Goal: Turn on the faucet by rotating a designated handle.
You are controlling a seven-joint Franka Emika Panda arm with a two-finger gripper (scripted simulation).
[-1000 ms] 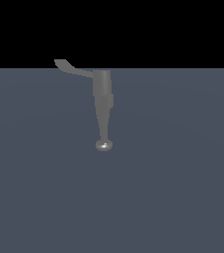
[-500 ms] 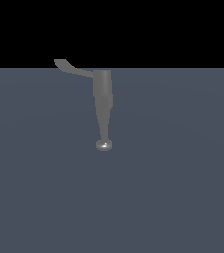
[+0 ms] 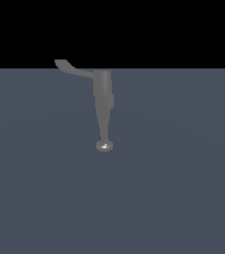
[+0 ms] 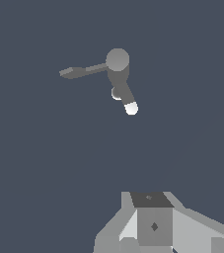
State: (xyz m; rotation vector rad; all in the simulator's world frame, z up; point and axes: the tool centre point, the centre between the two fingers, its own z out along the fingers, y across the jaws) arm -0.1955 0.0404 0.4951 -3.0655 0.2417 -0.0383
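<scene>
you are looking at a dark blue-grey floor (image 3: 173, 198), where the grey faucet (image 3: 103, 101) is standing, its handle (image 3: 70, 68) sticking toward the exterior view's left. your gripper (image 4: 155, 225) is sitting well apart, touching nothing; finger spacing cannot be told.

A flat slate-grey floor (image 3: 183, 198) under a black backdrop (image 3: 183, 30).

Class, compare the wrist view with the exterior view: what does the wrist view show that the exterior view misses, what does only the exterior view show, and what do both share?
Only the wrist view shows the gripper, at the frame edge and apart from the faucet; whether it is open cannot be told. It also shows the faucet's round top. Only the exterior view shows the black band above the floor. Both show the faucet, its handle sticking sideways, untouched, and the shiny knob.
</scene>
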